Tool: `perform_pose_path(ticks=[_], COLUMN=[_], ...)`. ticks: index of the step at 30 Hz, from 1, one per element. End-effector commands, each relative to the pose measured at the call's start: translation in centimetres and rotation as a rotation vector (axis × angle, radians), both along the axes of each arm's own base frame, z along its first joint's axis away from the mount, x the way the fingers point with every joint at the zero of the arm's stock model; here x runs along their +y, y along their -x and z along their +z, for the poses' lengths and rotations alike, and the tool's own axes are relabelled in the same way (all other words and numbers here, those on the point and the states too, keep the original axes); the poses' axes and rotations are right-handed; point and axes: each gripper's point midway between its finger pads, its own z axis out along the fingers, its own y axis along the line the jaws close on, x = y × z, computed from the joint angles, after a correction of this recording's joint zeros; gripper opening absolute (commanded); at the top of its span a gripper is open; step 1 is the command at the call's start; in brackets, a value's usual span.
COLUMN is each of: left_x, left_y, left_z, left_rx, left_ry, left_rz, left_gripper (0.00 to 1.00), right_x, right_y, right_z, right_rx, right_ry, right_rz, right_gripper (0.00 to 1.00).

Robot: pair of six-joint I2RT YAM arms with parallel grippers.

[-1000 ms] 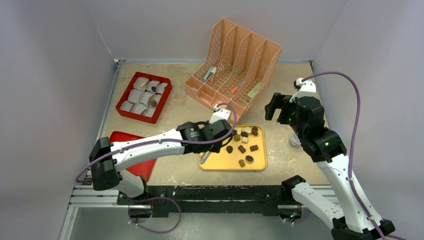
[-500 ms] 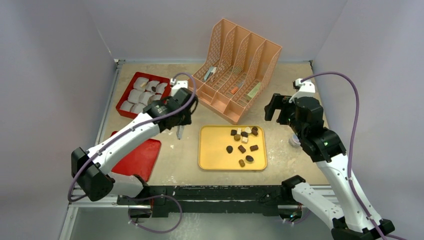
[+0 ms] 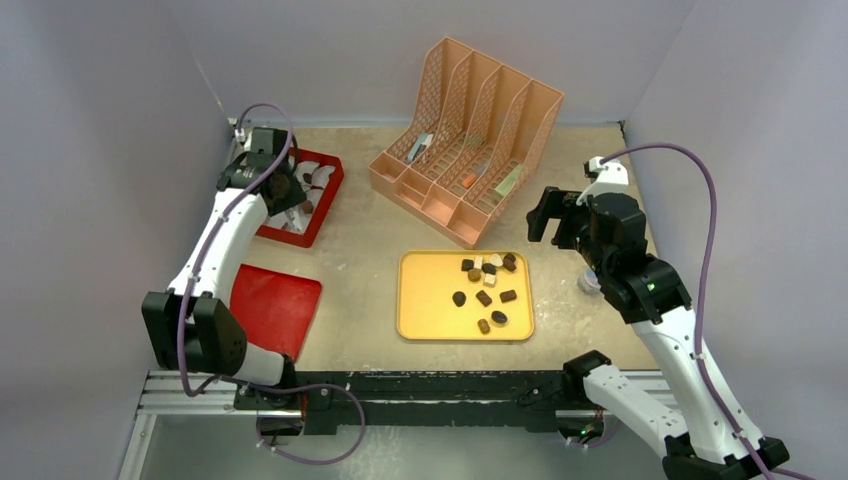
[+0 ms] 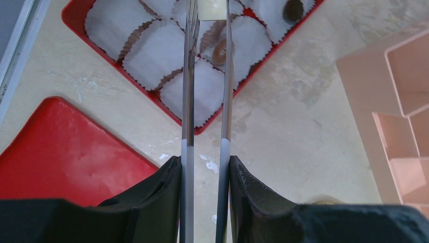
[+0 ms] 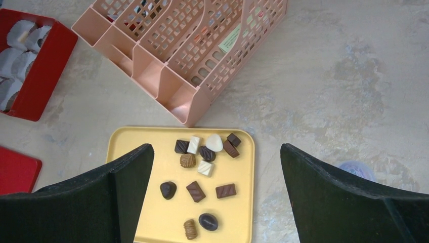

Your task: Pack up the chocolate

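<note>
Several chocolates (image 3: 487,280) lie on the yellow tray (image 3: 430,300); they also show in the right wrist view (image 5: 195,191). My left gripper (image 3: 285,200) is shut on metal tweezers (image 4: 187,101) over the red box (image 3: 328,195) of white cup liners (image 4: 157,53). A cream-white chocolate (image 4: 212,7) sits between the tweezer tips, at the frame's top edge. A caramel-brown piece (image 4: 218,50) and a dark piece (image 4: 292,7) lie in liners. My right gripper (image 3: 550,215) is open and empty, high above the tray's right side (image 5: 238,212).
A pink file organiser (image 3: 470,140) stands behind the tray. The red lid (image 3: 275,310) lies at the near left, also in the left wrist view (image 4: 60,147). A small clear cup (image 3: 588,282) sits right of the tray.
My left arm has swung from the yellow tray to the red box at the far left, carrying the tweezers. The right arm has not moved.
</note>
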Motion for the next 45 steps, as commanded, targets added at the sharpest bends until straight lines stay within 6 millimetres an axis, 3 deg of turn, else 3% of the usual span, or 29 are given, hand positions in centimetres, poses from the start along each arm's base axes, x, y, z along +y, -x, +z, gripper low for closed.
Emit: perform_pose_path(ticks=[1, 6, 16, 31, 45], left_x=[1.9, 3.0, 2.8, 2.9, 2.6], left_y=[-2.7, -3.6, -4.7, -4.2, -4.1], left_z=[0.8, -0.9, -4.6, -6.0, -4.3], left_rx=[-0.051, -0.042, 0.023, 0.061, 0.019], left_ry=[0.035, 0.037, 0.055, 0.052, 0.062], left_rz=[0.015, 0.06, 0.049, 0.046, 0.035], left_gripper=[0.27, 0.27, 0.29, 0.35, 0.38], right_x=[0.1, 0.2, -0.1, 0.1, 0.0], right_y=[-0.4, -0.3, -0.3, -0.5, -0.4], right_z=[1.2, 1.4, 1.3, 1.4, 1.4], right_rx=[-0.048, -0.059, -0.062, -0.058, -0.058], right_ry=[-0.013, -0.017, -0.005, -0.006, -0.003], right_rz=[0.006, 0.008, 0.003, 0.007, 0.004], right_gripper=[0.97, 0.97, 0.97, 0.97, 0.97])
